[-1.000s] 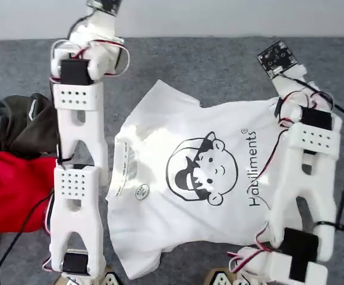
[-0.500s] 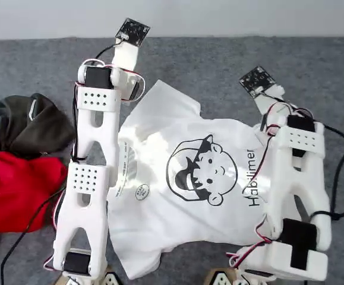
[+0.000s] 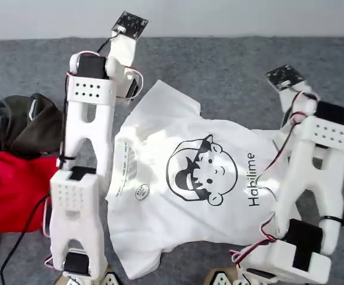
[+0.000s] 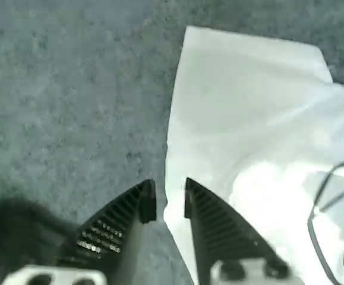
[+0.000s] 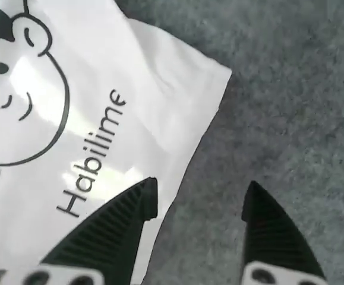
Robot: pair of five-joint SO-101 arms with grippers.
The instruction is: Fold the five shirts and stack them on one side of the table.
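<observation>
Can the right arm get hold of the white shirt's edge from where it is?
Probably yes. The right gripper is open astride the white shirt edge, one of its fingers over cloth, the other over bare table, nothing between.

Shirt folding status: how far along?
Done: no fold yet. In hand: the white printed T-shirt lies spread flat on the grey table, left hand open at a sleeve edge, right hand open at the hem edge, neither gripping. Left: fold it, then the crumpled red shirt and dark shirt heaped at the table's side, and stack.
</observation>
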